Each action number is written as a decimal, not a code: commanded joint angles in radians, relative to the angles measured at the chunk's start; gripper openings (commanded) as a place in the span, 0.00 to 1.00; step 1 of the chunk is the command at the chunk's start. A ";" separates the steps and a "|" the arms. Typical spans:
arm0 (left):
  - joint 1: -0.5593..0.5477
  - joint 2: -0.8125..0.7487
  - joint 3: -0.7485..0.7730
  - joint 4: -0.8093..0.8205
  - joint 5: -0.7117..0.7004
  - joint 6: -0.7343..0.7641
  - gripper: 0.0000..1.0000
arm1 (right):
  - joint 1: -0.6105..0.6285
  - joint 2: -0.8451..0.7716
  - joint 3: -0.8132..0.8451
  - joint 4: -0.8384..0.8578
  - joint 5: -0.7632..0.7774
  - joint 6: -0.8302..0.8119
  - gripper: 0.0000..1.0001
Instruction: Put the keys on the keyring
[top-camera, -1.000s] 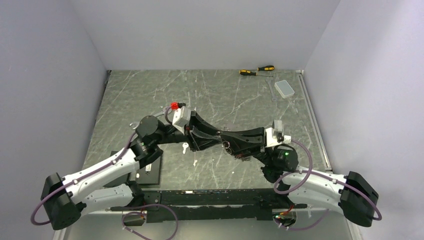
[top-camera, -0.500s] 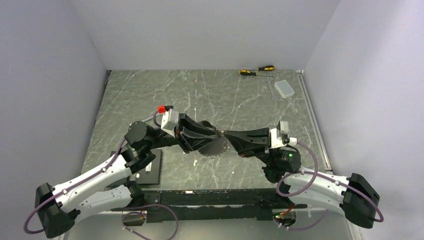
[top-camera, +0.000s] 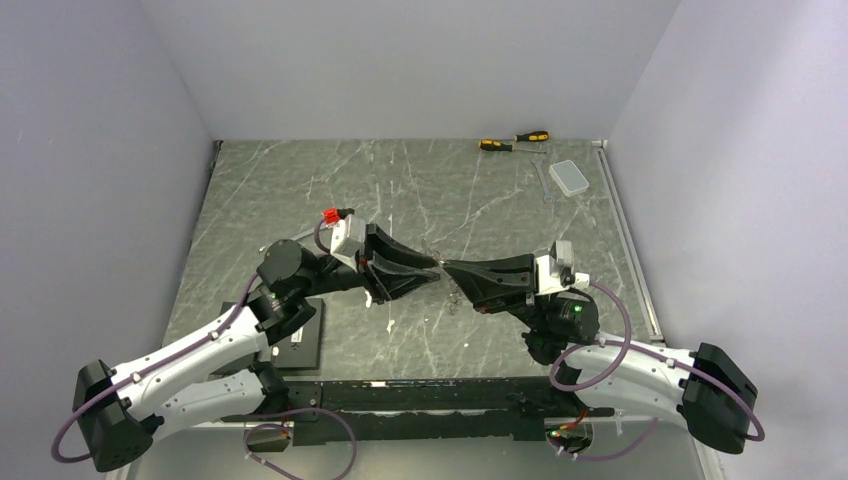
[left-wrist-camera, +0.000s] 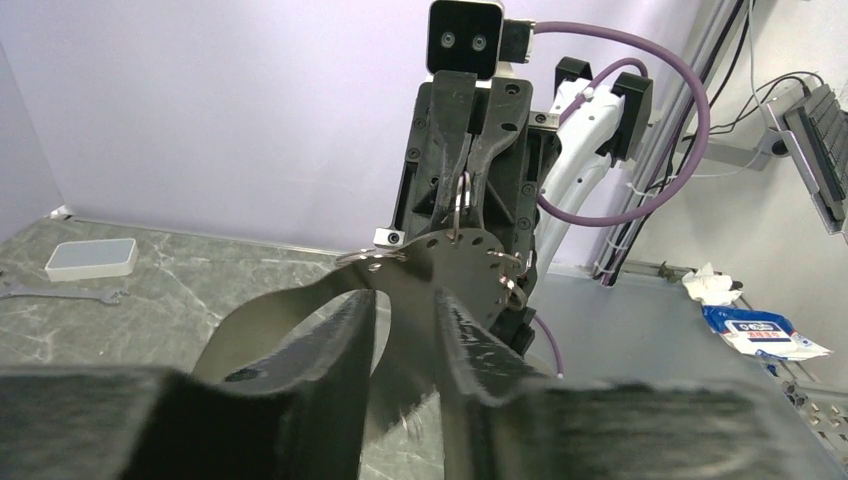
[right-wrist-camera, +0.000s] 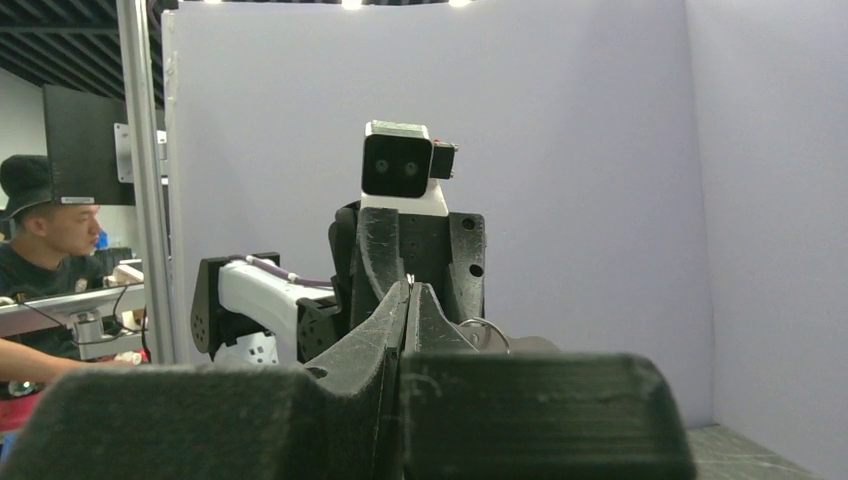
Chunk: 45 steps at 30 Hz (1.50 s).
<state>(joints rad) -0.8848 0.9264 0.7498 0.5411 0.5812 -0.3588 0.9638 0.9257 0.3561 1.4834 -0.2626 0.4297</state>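
The keyring (left-wrist-camera: 455, 268) is a thin dark grey disc-like ring with small holes and small silver split rings along its rim. My left gripper (top-camera: 428, 268) is partly open around it, and in the left wrist view its fingers (left-wrist-camera: 340, 345) straddle the near edge. My right gripper (top-camera: 450, 268) meets it tip to tip, shut on a small silver ring (left-wrist-camera: 462, 205) at the keyring's top. In the right wrist view the fingers (right-wrist-camera: 395, 320) are pressed together, with a silver ring (right-wrist-camera: 487, 331) just behind. From above the keyring is edge-on and hard to see. No green-headed key shows.
Two yellow-and-black screwdrivers (top-camera: 514, 141), a clear box (top-camera: 571, 177) and a silver wrench (top-camera: 543, 180) lie at the back right. A flat black box (top-camera: 300, 338) lies under the left arm. A small pale bit (top-camera: 388, 325) lies on the marble table (top-camera: 300, 190).
The keyring lay flat and showed as a dark disc under the grippers; now it is edge-on from above. Both grippers still meet tip to tip.
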 joint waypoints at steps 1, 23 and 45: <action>-0.004 -0.017 0.020 0.079 0.014 -0.015 0.45 | 0.002 -0.006 0.029 0.041 0.010 0.006 0.00; -0.004 -0.066 0.059 -0.056 -0.016 0.016 0.42 | 0.003 -0.004 0.033 0.039 0.011 0.001 0.00; -0.005 -0.003 0.033 0.130 0.013 -0.070 0.39 | 0.003 0.019 0.038 0.053 0.003 0.012 0.00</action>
<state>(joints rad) -0.8848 0.9272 0.7597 0.5823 0.5789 -0.3939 0.9638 0.9447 0.3565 1.4677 -0.2619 0.4297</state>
